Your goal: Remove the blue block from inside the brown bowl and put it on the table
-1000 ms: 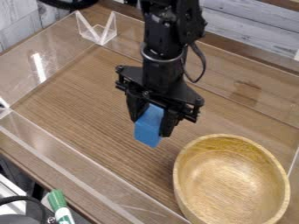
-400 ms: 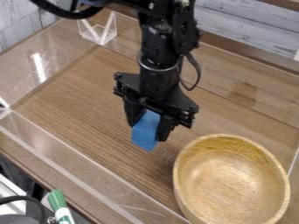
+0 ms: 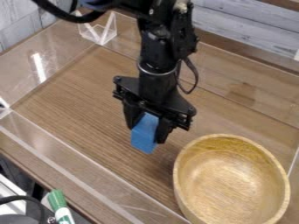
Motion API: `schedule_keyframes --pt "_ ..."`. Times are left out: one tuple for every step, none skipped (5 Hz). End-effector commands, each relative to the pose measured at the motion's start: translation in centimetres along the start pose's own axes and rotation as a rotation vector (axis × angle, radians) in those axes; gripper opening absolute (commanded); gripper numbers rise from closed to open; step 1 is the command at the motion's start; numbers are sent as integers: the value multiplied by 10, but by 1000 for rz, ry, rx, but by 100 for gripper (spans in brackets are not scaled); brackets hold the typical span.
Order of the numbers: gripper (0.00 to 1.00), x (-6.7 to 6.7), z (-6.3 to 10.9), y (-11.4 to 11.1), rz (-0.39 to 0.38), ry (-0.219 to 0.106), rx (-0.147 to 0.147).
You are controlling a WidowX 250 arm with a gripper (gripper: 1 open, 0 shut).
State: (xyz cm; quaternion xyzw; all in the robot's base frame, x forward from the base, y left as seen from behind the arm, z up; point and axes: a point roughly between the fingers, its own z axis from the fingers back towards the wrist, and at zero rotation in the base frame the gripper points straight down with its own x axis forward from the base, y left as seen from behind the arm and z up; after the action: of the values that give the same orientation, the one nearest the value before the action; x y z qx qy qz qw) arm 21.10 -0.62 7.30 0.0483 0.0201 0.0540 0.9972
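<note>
Single camera view, looking down across the worktop (image 3: 82, 105) from the front.

1 arm in frame, black, coming down from the top edge. Its gripper (image 3: 149, 129) points straight down over the middle of the wood-grain surface.

Jaws: closed on the blue block (image 3: 143, 136), 1 finger on each side of it. The upper part of the block is hidden between the fingers; the lower part hangs out below them, slightly tilted.

Block position: outside the brown bowl (image 3: 232, 179), up and to the left of the bowl's rim in this view, near it but clearly apart. The block's lower end is very close to the surface. Cannot tell whether it touches; no clear gap is visible from this angle.

Bowl: sits at lower right on the worktop, upright, interior speckled and holding nothing visible. Its bottom edge is partly cut off by the frame.

Surroundings: low clear acrylic walls (image 3: 70, 171) border the worktop on the near and left sides. A small clear angled piece (image 3: 98, 31) stands at the back left. At the bottom left corner, outside the wall, 1 green-and-white object (image 3: 56, 210) is partly visible; too little shows to identify it.
</note>
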Motion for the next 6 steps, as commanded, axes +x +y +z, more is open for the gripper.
schedule_keyframes --pt "100 8 5 3 12 -35 -3" --pt "100 10 9 4 18 -32 -6" --pt "100 11 8 4 18 -31 -8" --pt "100 13 8 4 18 -30 -10" --pt "100 14 7 4 17 -28 -12" --pt "100 16 7 4 18 -27 -14"
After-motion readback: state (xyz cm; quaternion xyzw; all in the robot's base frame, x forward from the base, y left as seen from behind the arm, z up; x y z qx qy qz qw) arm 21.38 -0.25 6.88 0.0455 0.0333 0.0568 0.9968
